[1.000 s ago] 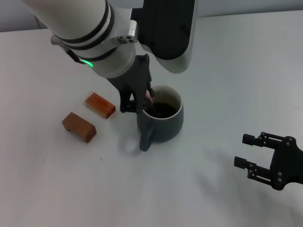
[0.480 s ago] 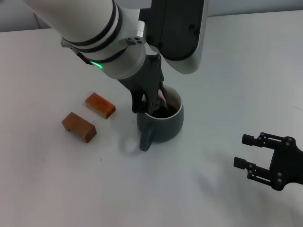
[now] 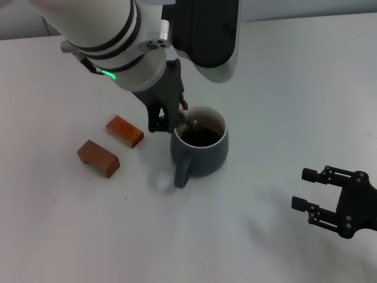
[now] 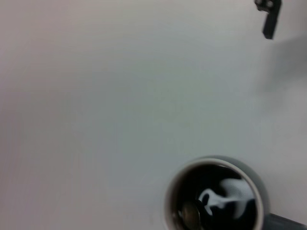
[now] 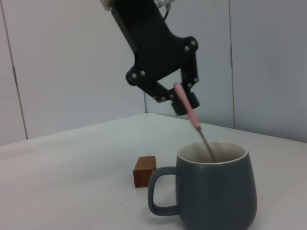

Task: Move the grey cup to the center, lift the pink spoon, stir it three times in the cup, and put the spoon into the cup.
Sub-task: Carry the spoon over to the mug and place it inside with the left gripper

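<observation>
The pink spoon [image 5: 192,118] has its bowl hidden inside the grey cup [image 5: 215,191], below the left hand [image 5: 180,98]. In the left wrist view the cup's near rim is cut off by the picture's edge.

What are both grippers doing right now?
Left gripper: shut on the pink spoon, whose bowl dips into the grey cup.
Right gripper: open, empty, parked off to the cup's right.
</observation>
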Robot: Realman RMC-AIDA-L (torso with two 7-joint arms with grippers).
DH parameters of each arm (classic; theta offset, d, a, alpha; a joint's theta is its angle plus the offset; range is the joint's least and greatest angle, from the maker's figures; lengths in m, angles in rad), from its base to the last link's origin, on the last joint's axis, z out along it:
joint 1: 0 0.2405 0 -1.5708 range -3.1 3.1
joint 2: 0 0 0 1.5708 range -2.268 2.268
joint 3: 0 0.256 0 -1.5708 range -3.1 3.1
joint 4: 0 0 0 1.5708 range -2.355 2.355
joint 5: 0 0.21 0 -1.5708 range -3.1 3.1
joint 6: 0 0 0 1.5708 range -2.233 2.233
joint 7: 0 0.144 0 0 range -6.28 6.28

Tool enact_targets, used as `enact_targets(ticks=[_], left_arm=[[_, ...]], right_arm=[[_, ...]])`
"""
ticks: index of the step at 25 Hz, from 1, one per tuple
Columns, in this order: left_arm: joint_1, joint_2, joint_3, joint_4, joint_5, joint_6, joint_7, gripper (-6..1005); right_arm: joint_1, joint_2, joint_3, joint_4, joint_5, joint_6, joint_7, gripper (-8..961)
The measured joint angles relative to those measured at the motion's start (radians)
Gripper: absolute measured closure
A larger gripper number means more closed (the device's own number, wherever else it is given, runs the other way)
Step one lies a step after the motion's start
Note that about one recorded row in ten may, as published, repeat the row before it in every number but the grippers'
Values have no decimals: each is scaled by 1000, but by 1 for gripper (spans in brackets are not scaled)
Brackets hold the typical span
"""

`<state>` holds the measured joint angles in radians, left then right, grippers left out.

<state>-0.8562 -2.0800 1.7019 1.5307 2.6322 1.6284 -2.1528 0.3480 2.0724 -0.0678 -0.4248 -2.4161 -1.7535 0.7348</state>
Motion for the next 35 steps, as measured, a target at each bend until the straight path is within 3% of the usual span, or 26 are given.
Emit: enact_targets(ticks=[10,16,27,35], left_arm=[[2,0,-3,2,-91,30,7,839],[16,0,14,-2,-64,-54,1,837],[7,0,1,-14,-44,27,-5,835],[17,0,26,-20,-82,-49,-12,834]], right_arm=[[4,0,-4,0,0,0,0,347],[2,0,-4,0,0,0,0,348],[3,0,-3,0,0,-3,0,350],[7,-2,-2,0,0,-6,0,351]])
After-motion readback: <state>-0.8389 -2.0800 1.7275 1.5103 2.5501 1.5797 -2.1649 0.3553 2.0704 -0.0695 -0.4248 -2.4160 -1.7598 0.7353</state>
